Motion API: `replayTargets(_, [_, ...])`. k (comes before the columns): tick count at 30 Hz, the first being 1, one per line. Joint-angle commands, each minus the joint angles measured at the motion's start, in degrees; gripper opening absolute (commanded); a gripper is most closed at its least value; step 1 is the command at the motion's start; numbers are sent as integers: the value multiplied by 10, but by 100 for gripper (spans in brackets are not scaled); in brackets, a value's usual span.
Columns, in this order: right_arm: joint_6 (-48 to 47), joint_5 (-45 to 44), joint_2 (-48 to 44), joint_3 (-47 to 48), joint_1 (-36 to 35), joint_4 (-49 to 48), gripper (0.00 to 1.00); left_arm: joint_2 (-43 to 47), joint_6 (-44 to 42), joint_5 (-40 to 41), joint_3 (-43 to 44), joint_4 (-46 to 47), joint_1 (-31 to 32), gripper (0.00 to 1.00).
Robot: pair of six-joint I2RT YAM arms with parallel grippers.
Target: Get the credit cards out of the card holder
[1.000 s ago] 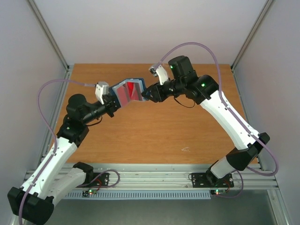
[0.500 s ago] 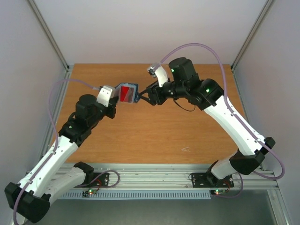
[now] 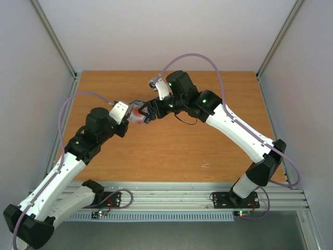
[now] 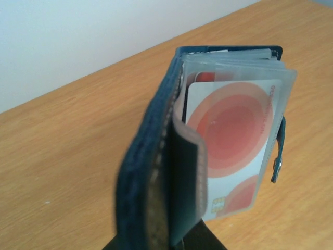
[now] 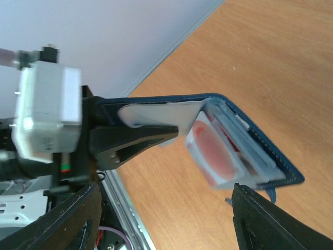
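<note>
Credit cards (image 4: 234, 140) sit in the card holder (image 5: 250, 135), held aloft toward the bench's (image 3: 208, 146) 11 o'clock by your clenched left jaws; your right jaws gape released, and closing off-line could pinch the clear sleeve (image 4: 283, 88) instead of a card.

Navy card holder (image 4: 148, 156) upright, pale red-circled card (image 4: 234, 140) in clear pocket, wooden table (image 4: 62, 156) behind

Left claw (image 5: 171, 122) blocks one card holder (image 4: 151, 156) cover; credit cards (image 4: 234, 151) exposed.
</note>
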State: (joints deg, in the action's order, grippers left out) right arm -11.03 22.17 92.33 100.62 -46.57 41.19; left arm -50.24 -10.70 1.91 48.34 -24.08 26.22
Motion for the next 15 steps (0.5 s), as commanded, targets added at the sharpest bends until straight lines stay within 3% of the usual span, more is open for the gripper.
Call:
replayTargets(1, [21,-1,-3,-9,25,-11,72,30,119,-98,28,28,-3,0])
replayTargets(3, [12,-25,-12,-20,40,9,91,41,154,-129,29,37,-9,0])
replayTargets(5, [-12,-38,-25,-32,45,20,98,51,180,-164,27,49,-15,0])
replayTargets(12, [-117,115,-40,-43,46,39,96,63,238,-284,21,114,-34,0])
replayTargets(14, [-124,144,-48,-49,48,25,88,65,259,-315,19,133,-41,0])
replayTargets(15, [-123,162,-51,-53,52,16,77,68,273,-330,17,141,-44,0])
